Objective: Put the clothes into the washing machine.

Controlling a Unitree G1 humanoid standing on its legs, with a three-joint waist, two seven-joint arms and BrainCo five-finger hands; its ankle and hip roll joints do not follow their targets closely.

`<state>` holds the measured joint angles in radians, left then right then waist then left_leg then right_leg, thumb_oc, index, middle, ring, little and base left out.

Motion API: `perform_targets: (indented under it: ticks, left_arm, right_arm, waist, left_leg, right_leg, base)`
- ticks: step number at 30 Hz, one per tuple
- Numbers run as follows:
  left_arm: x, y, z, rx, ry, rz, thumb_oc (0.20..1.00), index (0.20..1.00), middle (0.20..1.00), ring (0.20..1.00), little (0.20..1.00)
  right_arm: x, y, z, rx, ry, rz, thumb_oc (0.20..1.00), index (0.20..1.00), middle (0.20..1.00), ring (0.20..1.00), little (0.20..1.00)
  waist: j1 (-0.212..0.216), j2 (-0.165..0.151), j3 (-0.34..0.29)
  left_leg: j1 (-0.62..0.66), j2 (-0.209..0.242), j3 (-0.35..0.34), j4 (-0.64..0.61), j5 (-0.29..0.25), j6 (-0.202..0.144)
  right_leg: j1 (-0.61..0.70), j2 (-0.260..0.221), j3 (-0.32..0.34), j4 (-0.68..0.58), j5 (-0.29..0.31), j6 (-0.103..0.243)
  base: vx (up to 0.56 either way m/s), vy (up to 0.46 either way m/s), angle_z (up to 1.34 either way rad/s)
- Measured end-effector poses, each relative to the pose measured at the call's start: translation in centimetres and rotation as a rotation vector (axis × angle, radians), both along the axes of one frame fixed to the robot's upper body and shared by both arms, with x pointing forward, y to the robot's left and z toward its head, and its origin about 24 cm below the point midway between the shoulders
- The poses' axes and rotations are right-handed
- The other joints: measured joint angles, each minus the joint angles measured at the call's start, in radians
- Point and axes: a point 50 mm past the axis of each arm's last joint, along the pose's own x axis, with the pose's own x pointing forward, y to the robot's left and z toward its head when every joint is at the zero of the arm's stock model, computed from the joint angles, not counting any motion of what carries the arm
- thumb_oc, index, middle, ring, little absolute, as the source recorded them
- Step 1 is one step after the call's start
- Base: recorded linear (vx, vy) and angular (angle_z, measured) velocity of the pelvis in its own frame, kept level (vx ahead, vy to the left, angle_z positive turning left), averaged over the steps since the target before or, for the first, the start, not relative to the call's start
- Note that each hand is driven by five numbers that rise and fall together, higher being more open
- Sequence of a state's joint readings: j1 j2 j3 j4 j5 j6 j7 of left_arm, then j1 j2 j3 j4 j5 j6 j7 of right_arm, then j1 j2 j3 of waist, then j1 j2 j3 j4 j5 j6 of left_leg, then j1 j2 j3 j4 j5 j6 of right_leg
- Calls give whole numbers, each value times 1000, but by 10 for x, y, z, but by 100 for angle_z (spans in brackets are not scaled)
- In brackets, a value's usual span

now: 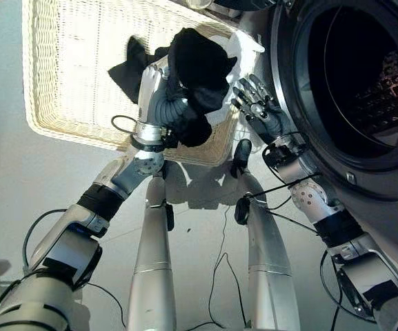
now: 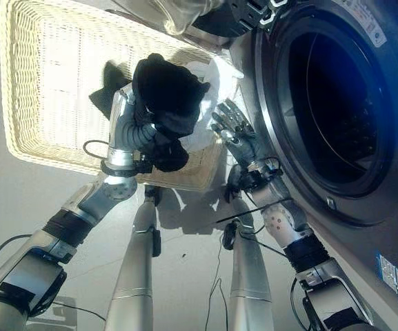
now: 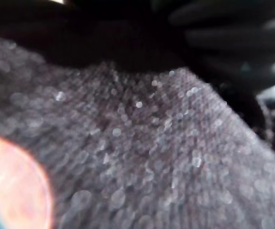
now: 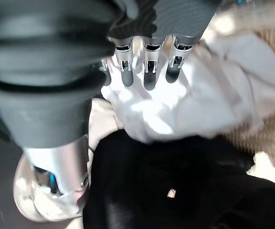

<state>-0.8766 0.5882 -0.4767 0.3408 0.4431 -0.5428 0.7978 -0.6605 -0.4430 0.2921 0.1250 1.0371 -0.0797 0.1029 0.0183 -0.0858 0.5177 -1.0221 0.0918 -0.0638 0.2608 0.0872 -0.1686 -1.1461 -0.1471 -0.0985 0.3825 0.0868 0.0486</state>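
Two hands over wicker basket: left hand gripping black garment, fingers unreadable; right hand loosely spread, empty

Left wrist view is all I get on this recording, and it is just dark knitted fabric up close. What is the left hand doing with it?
Observer: The left hand has a black garment bunched in its grip, lifted above the wicker basket.
Operator: Is the washer door open?
Observer: Yes, the washing machine drum stands open to the right of the basket.
Operator: And the right hand?
Observer: The right hand hangs between basket and drum with straight fingers, holding nothing.
Operator: Anything left in the basket?
Observer: A white cloth lies at its corner nearest the drum.
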Motion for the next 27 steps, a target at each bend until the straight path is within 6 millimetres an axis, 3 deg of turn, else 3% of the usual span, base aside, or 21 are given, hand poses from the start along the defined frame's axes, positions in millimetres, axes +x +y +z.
perform_targets:
  ticks: [20,27]
  left_arm:
    - [-10,-18,1,183,18,-78,200,200,200,200,200]
    - [-11,-22,0,219,40,-107,200,200,200,200,200]
  right_arm:
    - [-7,16,1,13,3,139,1000,1000,1000,1000,1000]
    - [-6,14,6,9,-28,81,1000,1000,1000,1000,1000]
  waist:
    - [27,13,8]
    - [27,14,8]
  left_leg:
    - [1,-14,-8,19,1,0]
    - [1,-14,-10,30,1,-1]
  right_leg:
    - [-8,-15,0,45,-16,-1]
    - [-8,-16,0,57,-18,-2]
  base:
    - [3,-3,1]
    - [0,0,0]
